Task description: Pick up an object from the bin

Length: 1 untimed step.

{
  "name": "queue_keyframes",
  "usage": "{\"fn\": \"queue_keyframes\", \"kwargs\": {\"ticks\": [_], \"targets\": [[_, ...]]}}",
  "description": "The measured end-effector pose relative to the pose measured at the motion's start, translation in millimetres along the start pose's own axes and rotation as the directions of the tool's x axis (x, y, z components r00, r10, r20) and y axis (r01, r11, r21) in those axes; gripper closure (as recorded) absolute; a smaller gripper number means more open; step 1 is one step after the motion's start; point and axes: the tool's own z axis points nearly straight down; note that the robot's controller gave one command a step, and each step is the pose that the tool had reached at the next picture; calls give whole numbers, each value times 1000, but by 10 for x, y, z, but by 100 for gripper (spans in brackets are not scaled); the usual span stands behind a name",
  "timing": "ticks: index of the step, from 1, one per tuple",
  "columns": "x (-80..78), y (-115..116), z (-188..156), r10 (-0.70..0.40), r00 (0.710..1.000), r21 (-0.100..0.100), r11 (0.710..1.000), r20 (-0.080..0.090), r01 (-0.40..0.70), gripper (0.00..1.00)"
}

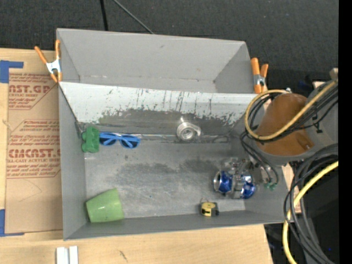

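Note:
My gripper [237,172] is low in the bin's front right corner, right on top of a shiny blue crumpled thing [224,183]. Blue parts of that thing stick out to the left and to the lower right of the gripper; its middle is hidden beneath it. A small yellow and black tape measure [208,208] lies just to the front left, by the bin's front wall, apart from the gripper.
A silver metal ring [188,131] lies at the back wall's foot. Blue sunglasses [120,141] and a green lumpy toy [89,139] sit at the left. A light green cup [104,205] lies on its side in the front left corner.

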Motion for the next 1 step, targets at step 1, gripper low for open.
{"fn": "queue_keyframes", "kwargs": {"ticks": [1], "targets": [[298, -54, -1438, 22, 1000, 5, 1000, 9, -22, 100]]}}
